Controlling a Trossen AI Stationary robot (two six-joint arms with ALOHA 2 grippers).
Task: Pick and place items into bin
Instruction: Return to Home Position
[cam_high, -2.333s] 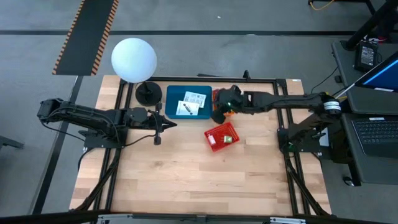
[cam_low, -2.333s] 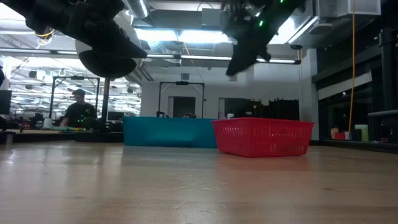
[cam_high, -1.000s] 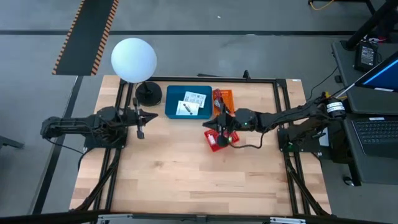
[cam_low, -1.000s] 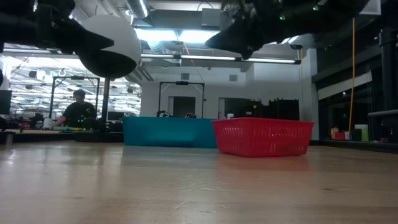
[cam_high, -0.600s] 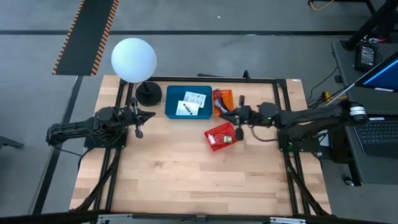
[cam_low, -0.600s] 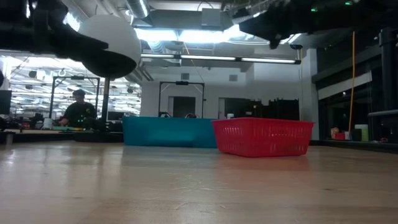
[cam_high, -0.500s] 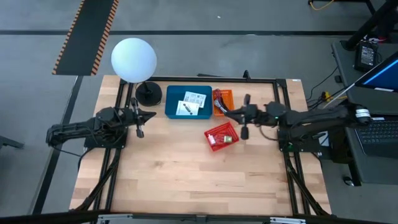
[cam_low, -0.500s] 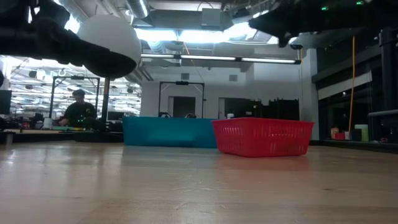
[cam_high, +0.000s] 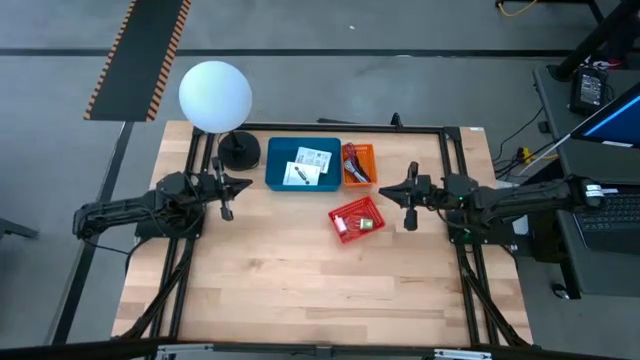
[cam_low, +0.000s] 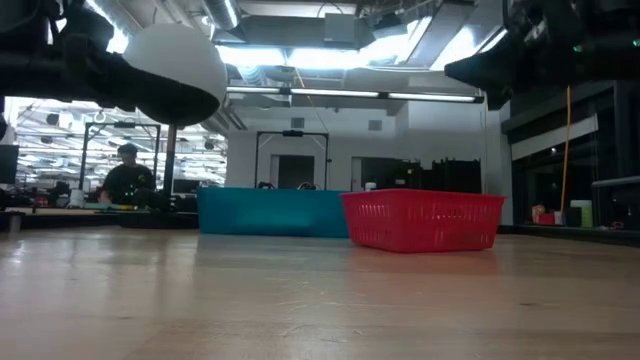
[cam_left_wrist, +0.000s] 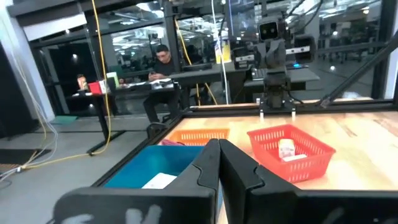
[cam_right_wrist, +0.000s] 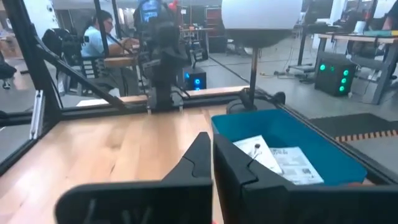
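Hovering over the left of the pale wooden table, my left gripper is pinched closed on nothing. Two white printed cards lie in the blue rectangular plastic bin, dark cables in the small orange bin touching it, with a red mesh basket nearby. Right of the basket, my right gripper hangs closed and empty.

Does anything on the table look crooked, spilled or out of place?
Only the red mesh basket: it sits turned at an angle, while the blue bin and orange bin stand square to the wooden table. Nothing looks spilled.
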